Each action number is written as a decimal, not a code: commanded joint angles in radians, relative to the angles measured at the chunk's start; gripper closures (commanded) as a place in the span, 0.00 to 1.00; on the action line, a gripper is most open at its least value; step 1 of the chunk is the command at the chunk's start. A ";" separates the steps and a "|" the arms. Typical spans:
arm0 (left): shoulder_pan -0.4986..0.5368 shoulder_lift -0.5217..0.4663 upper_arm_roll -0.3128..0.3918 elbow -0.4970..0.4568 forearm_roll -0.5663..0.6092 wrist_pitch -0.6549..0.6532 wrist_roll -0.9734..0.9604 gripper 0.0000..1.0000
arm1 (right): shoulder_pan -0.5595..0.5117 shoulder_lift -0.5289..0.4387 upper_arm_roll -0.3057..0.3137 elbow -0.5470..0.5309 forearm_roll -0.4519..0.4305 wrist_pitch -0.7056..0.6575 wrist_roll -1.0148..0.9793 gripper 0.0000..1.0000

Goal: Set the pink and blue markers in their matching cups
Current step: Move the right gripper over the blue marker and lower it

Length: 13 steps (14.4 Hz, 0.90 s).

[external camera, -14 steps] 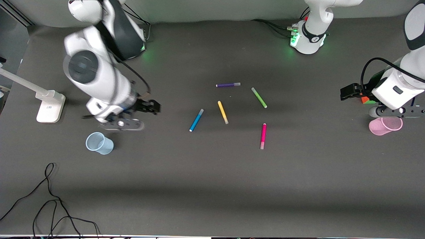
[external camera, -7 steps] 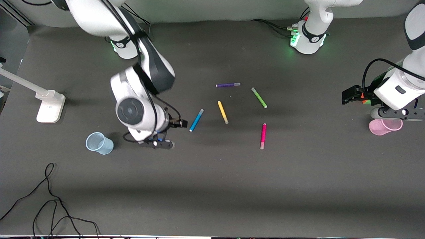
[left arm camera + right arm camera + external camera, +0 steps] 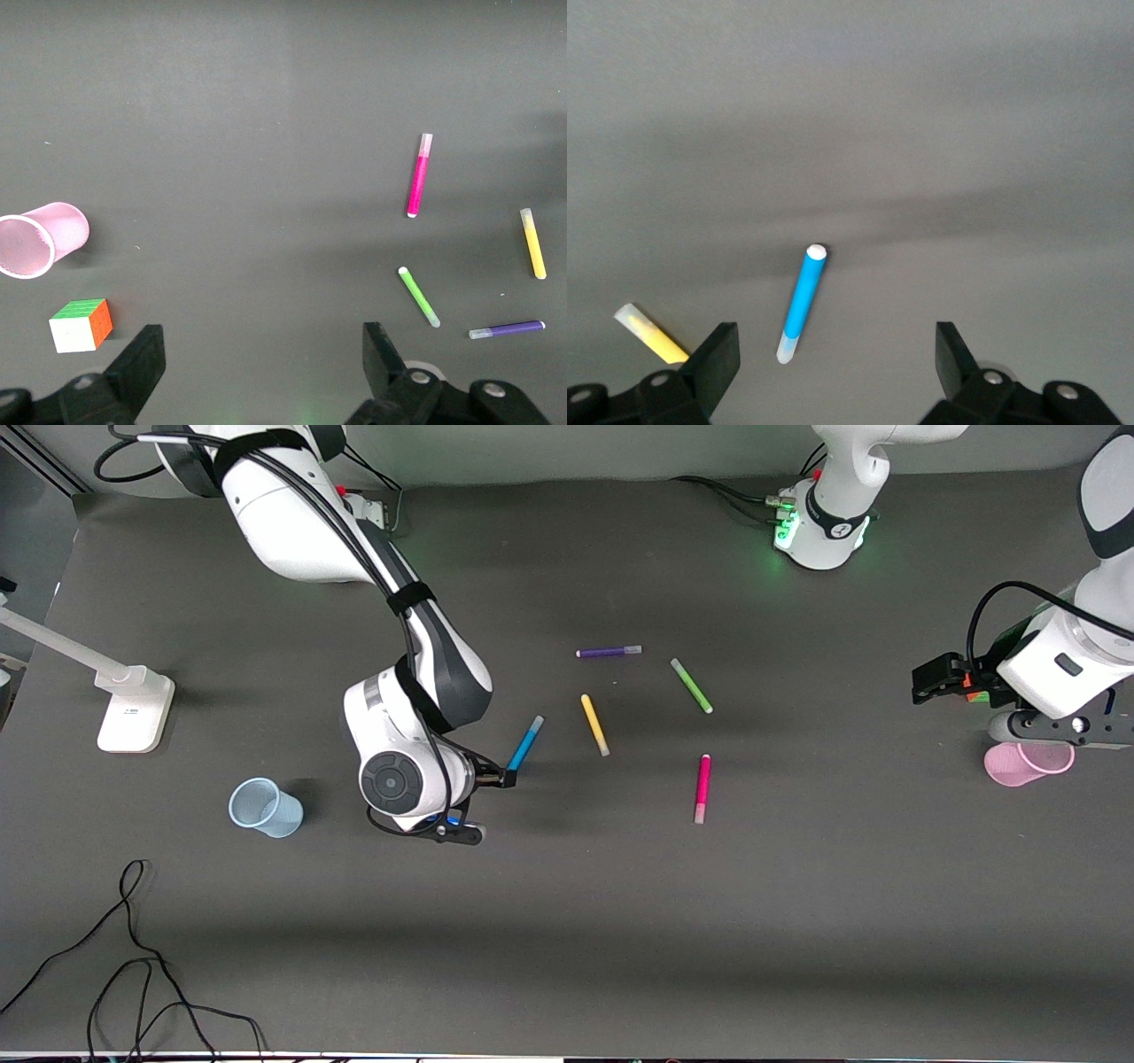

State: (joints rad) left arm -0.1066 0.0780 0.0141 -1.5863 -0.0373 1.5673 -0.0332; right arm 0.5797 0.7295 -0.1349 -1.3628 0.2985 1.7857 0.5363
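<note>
Here, in the front view, the right gripper (image 3: 461, 828) hangs low at centre-left of the frame, just beside the blue marker (image 3: 524, 745), which lies slantwise on the dark matte tabletop (image 3: 567, 921). The pink marker (image 3: 702, 786) lies right of centre, the yellow pen (image 3: 594, 724), green pen (image 3: 691, 685) and purple pen (image 3: 609, 652) above it. The pale blue cup (image 3: 264, 807) stands at left, the pink cup (image 3: 1028, 762) at the right edge under the left gripper (image 3: 1059, 726), whose arm waits.

The left wrist view shows its jaws spread wide and empty at the bottom edge, the translucent pink cup at middle left, a colour cube (image 3: 81, 324) below it, and the pink marker at upper right.

In the right wrist view the jaws stand released with nothing between them; the blue marker lies at lower centre. Both markers look light, stiff, smooth and apt to roll, so a pinch across the mid-barrel seems best. The thin cups would probably tip easily.
</note>
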 commanded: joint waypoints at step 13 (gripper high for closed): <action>0.001 0.000 -0.002 0.009 0.010 -0.010 0.012 0.01 | 0.023 0.140 -0.003 0.001 0.197 0.093 0.065 0.18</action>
State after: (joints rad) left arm -0.1066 0.0784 0.0139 -1.5866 -0.0373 1.5659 -0.0330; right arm 0.5902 0.8699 -0.1323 -1.3731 0.4731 1.8746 0.5746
